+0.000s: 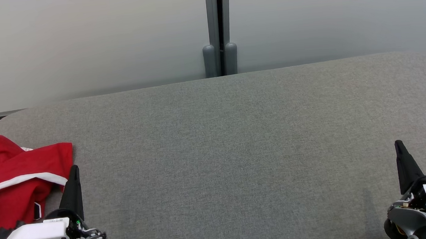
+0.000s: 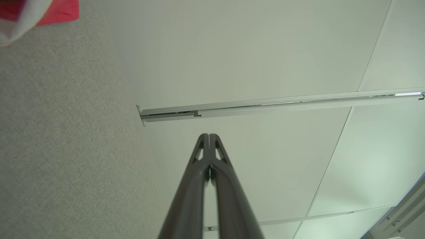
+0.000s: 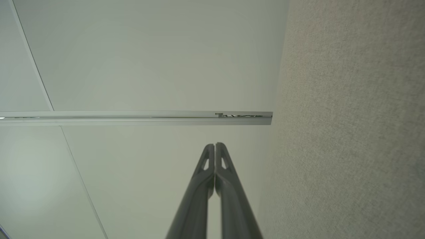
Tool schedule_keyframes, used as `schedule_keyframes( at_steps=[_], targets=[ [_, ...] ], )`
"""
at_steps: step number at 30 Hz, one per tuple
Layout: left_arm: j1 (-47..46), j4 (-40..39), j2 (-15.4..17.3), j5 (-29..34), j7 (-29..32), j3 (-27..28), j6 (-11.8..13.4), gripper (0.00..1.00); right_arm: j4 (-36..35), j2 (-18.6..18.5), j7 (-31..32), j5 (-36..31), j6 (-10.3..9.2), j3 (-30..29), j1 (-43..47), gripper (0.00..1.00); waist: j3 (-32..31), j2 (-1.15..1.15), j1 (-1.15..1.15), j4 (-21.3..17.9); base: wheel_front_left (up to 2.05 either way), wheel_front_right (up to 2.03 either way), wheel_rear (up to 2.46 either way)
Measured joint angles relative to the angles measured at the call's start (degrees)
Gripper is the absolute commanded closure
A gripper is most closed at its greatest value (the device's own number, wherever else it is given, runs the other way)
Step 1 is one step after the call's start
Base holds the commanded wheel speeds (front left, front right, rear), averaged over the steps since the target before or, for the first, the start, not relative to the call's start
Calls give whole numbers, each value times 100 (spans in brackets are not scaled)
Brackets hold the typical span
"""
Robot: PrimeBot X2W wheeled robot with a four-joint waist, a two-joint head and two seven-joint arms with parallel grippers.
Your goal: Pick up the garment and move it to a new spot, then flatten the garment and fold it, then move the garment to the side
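Red garment noted bunched at the grey tabletop left edge, just left of the left jaws, well apart from the right jaws; both pairs closed tight, empty; left jaws judged nearer.

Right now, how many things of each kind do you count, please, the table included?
Garment, red with white trim: 1
Grippers: 2, left gripper and right gripper, both shut
Table, grey: 1
Total: 4
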Motion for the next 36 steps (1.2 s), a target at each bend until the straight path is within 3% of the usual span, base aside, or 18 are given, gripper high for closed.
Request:
schedule_keyframes(
  at_steps=[12,13,25,36],
  targets=[
    [0,0,0,0,0,0,0,100,0,0,0,0,0,0,0,100,0,0,0,0,0,0,0],
    [0,0,0,0,0,0,0,0,0,0,0,0,0,0,0,0,0,0,0,0,0,0,0],
    [105,109,-24,196,-264,-218,4,0,-5,-10,-241,-279,-1,158,146,0,4,0,0,2,0,0,0],
    [69,-179,-7,1551,-555,-222,4,0,-282,-132,-533,-1672,-1,301,125,0,-3,0,0,7,0,0,0]
  ],
)
